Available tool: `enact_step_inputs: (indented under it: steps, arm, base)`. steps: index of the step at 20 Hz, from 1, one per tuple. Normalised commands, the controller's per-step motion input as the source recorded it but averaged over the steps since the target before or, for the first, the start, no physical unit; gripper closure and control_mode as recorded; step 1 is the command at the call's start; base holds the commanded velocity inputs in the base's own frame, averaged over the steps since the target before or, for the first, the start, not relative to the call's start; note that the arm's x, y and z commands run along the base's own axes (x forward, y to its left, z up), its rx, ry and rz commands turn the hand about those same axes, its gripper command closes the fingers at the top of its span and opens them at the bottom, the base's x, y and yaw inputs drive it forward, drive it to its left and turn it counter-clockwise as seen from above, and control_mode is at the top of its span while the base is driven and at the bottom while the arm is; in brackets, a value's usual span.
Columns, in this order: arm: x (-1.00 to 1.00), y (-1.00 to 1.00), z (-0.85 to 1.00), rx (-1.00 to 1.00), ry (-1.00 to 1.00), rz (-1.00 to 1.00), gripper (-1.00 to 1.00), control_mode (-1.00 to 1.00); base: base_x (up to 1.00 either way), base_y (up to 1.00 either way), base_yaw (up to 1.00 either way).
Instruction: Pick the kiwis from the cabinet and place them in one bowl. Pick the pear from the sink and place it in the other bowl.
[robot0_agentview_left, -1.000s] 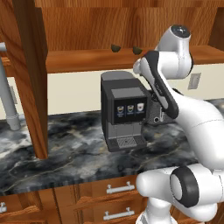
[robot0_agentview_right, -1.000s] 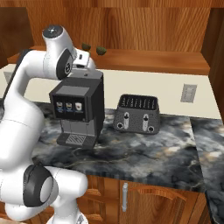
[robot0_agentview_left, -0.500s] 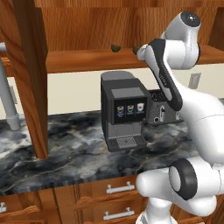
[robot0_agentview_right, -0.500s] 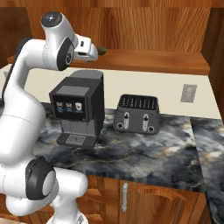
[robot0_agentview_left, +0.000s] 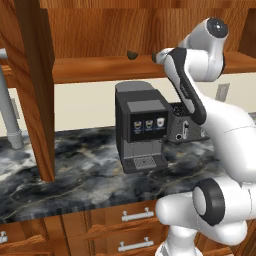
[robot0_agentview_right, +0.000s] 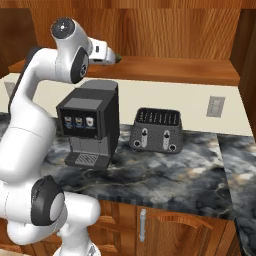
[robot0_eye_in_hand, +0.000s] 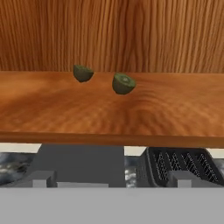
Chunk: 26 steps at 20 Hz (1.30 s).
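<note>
Since a second ago the arm has risen, bringing the gripper (robot0_agentview_right: 116, 58), jaws apart, level with the cabinet (robot0_agentview_left: 110, 67) shelf near the kiwis (robot0_eye_in_hand: 124, 83).

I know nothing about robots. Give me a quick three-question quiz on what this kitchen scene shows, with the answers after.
1. True or false: the two kiwis lie on the wooden cabinet shelf.
2. Which appliance stands beside the coffee machine on the counter? A) toaster B) kettle C) blender
3. Fill in: the gripper has its jaws ____ and holds nothing.

Key: 1 true; 2 A, the toaster; 3 open.
</note>
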Motion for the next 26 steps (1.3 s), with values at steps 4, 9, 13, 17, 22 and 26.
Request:
enact_step_inputs:
  steps: [4,9,13,17,22,26]
  arm:
    - [0.27,0.00,0.00,0.00,-0.02,0.00,-1.00,-1.00]
    - [0.38,-0.01,0.00,0.00,0.01,-0.02,-1.00,-1.00]
    - [0.40,-0.04,-0.04,0.00,0.01,-0.07,-1.00,-1.00]
    - [0.45,-0.04,-0.03,0.00,0.00,-0.04,-1.00,-1.00]
    - [0.45,0.00,0.00,0.00,0.02,0.00,-1.00,-1.00]
    - [0.45,0.00,-0.02,0.00,0.03,0.00,-1.00,-1.00]
  base:
    - [0.00,0.00,0.00]
    - [0.00,0.00,0.00]
    - [0.00,0.00,0.00]
    - [0.00,0.00,0.00]
    - [0.00,0.00,0.00]
    - [0.00,0.00,0.00]
